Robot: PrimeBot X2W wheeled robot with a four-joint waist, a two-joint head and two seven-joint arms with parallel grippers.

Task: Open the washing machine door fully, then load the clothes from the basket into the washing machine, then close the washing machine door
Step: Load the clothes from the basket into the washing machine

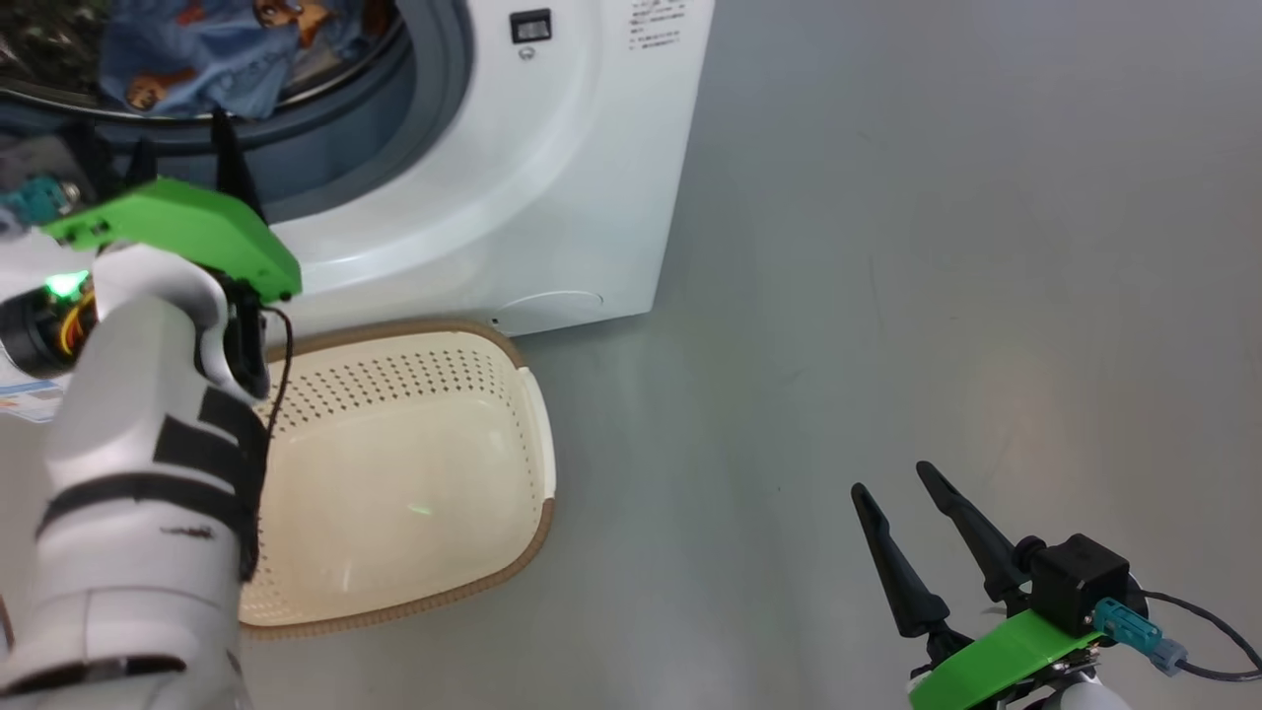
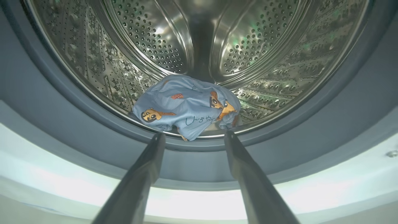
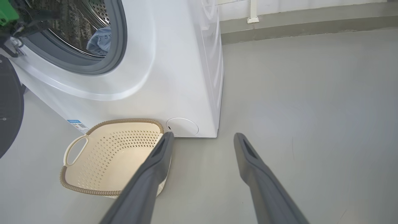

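Clothes: the blue bundle [image 2: 186, 107] with orange cartoon prints is being seen lying inside the drum [image 2: 140, 40], at its front bottom edge, one fold drooping over the steel lip.
Gasket: the grey rubber ring [image 2: 46, 102] is being shown all around the drum mouth, directly below the bundle.
Washing machine: the white box [image 1: 552, 177] is being viewed with its opening uncovered; a blue sticker [image 3: 77, 124] and a round cover [image 3: 182, 127] are being shown low on its front.
Door: a dark rounded rim [image 3: 9, 105] is being seen at the left edge of the right wrist view, swung away from the opening.
Left pincer: the left gripper [image 2: 194, 134] is being held at the opening with fingers spread apart and nothing between them; the tips are being seen over the gasket, near the bundle, and contact cannot be told.
Basket: the cream basket [image 1: 537, 424] is being seen standing on the floor, just beside the machine's lower front.
Right pincer: the right gripper [image 3: 203, 134] is being held over the grey floor [image 1: 937, 247], fingers apart, gripping nothing, well apart from the machine.
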